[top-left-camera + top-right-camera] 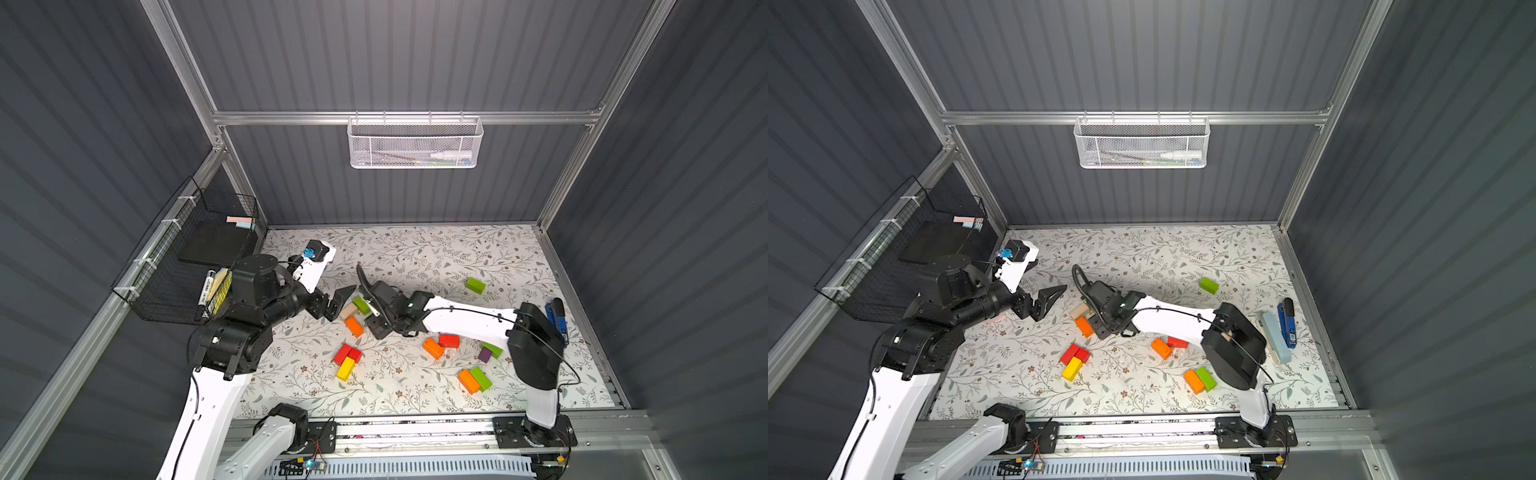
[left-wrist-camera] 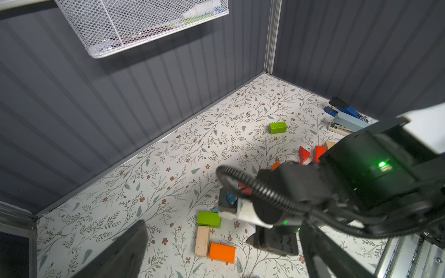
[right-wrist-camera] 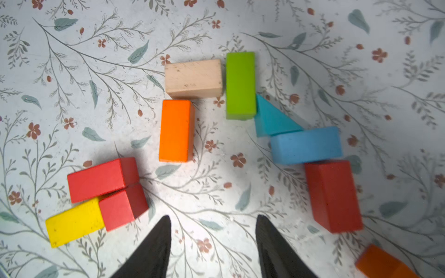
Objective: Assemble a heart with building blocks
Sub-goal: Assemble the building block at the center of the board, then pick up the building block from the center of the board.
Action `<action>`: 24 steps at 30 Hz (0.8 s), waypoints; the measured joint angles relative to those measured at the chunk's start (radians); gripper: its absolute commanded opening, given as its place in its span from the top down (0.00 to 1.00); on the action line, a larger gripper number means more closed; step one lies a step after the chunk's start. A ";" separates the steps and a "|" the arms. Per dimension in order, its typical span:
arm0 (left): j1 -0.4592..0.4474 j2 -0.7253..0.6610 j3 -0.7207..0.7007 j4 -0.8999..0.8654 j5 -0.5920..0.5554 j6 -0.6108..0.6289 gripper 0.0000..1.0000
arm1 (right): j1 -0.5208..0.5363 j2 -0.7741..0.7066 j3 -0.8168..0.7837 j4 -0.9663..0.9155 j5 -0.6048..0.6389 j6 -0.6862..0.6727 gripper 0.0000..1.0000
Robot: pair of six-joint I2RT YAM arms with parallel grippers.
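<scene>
The right gripper (image 3: 213, 221) hangs over the middle of the table (image 1: 415, 257), jaws parted, with only bare table between them. Below it a tan block (image 3: 193, 78), an orange block (image 3: 177, 130), a green block (image 3: 240, 85), a teal wedge (image 3: 272, 120), a blue block (image 3: 305, 145) and a red brick (image 3: 333, 196) lie in a loose cluster. Nearer, two red blocks (image 3: 103, 179) touch a yellow block (image 3: 74, 221). The left gripper (image 1: 338, 301) gapes wide, holding nothing, just left of the tan block. A lone green block (image 1: 475, 285) lies far right
</scene>
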 measured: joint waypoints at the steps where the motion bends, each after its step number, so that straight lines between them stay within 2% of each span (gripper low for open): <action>1: 0.000 0.008 -0.010 0.005 0.000 -0.011 0.01 | -0.017 -0.034 -0.039 0.002 -0.010 -0.006 0.40; 11: 0.000 0.068 -0.074 0.030 0.059 -0.082 0.01 | -0.201 -0.229 -0.295 -0.050 -0.047 -0.064 0.34; 16: 0.000 0.084 -0.093 0.056 0.097 -0.112 0.01 | -0.310 -0.227 -0.304 -0.070 -0.044 -0.079 0.30; 21: 0.000 0.084 -0.093 0.080 0.115 -0.124 0.01 | -0.340 -0.165 -0.280 -0.090 -0.016 -0.100 0.22; 24: 0.000 0.084 -0.093 0.081 0.119 -0.130 0.01 | -0.350 -0.108 -0.269 -0.098 -0.016 -0.108 0.22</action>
